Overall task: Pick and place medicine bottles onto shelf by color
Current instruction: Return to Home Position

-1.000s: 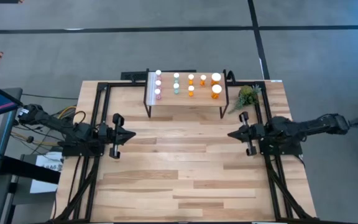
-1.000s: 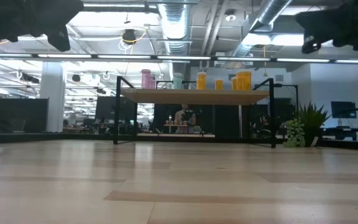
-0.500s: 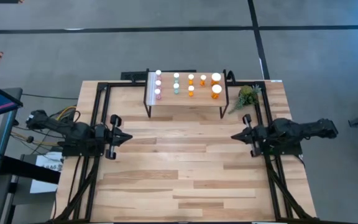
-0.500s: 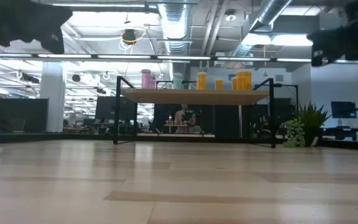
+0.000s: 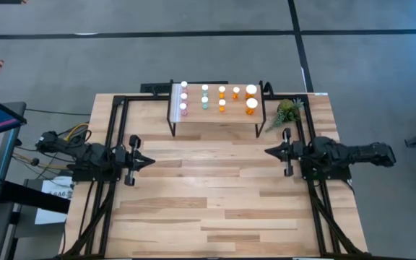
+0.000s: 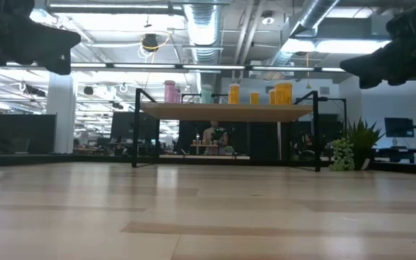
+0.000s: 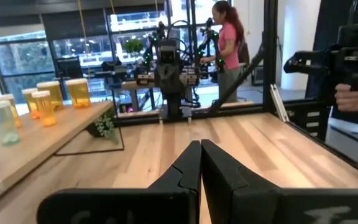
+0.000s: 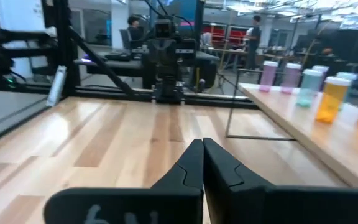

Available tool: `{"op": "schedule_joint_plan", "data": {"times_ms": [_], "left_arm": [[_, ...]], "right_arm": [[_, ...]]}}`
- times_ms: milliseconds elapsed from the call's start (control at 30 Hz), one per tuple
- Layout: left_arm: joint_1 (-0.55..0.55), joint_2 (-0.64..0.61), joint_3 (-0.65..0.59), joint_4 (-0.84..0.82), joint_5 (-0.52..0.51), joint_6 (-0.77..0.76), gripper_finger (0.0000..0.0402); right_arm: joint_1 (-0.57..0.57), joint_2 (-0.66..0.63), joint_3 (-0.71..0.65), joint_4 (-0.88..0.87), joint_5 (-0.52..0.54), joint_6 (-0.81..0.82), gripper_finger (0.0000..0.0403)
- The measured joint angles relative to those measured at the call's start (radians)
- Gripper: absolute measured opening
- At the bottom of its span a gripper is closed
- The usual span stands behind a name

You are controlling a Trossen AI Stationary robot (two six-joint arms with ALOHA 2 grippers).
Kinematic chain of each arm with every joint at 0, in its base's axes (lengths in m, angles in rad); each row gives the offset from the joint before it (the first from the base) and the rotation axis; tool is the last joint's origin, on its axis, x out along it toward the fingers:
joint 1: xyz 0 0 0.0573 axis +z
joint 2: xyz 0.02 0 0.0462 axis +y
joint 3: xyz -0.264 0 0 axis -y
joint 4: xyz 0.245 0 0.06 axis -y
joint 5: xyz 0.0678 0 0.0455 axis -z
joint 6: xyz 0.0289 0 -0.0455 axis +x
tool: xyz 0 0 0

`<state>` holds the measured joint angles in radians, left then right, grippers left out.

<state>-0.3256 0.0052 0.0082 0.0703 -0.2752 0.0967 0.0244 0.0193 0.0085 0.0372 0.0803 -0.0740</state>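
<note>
The medicine bottles stand upright on their bases on the shelf [image 5: 215, 115] at the table's far middle. They stand in groups: pink [image 5: 184, 96] on the left, teal [image 5: 205, 97], orange [image 5: 222, 97], and two wider orange ones [image 5: 251, 97] on the right. In the low view the shelf top [image 6: 226, 110] carries them on black legs. My left gripper [image 5: 150, 161] is shut and empty over the table's left side. My right gripper [image 5: 267, 152] is shut and empty over the right side. Each points toward the table's middle. The fingers meet in both wrist views [image 7: 200, 144] [image 8: 202, 143].
A small green plant [image 5: 287, 112] stands right of the shelf, near my right gripper. A black frame [image 5: 114, 123] runs along the table's sides. Bare wood [image 5: 208, 188] lies between the grippers and toward the near edge. A person [image 7: 229, 43] stands beyond the table.
Both arms have sunk lower over their own sides of the table. The left gripper has drawn back a little toward the left edge. The bottles and the shelf have not moved.
</note>
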Motion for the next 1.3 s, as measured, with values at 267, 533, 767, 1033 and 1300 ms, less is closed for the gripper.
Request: {"op": "schedule_joint_plan", "data": {"times_ms": [267, 533, 767, 1033, 1300], "left_arm": [[0.0, 0.007, 0.0, 0.009, -0.07, 0.117, 0.0], [0.0, 0.004, -0.001, 0.053, -0.072, 0.179, 0.0], [0.0, 0.004, -0.002, 0.009, -0.071, 0.12, 0.0], [0.0, 0.008, -0.002, 0.01, -0.072, 0.113, 0.0], [0.0, 0.008, -0.002, 0.01, -0.072, 0.113, 0.0]], "right_arm": [[-0.035, 0.0, -0.001, 0.004, 0.0, -0.088, 0.0037], [-0.035, 0.0, -0.001, 0.004, 0.0, -0.077, 0.0037], [-0.035, 0.0, -0.002, 0.003, -0.001, -0.076, 0.0037], [-0.035, 0.0, -0.003, 0.002, -0.001, -0.076, 0.0038], [-0.035, 0.0, -0.003, 0.002, -0.001, -0.073, 0.0038]]}}
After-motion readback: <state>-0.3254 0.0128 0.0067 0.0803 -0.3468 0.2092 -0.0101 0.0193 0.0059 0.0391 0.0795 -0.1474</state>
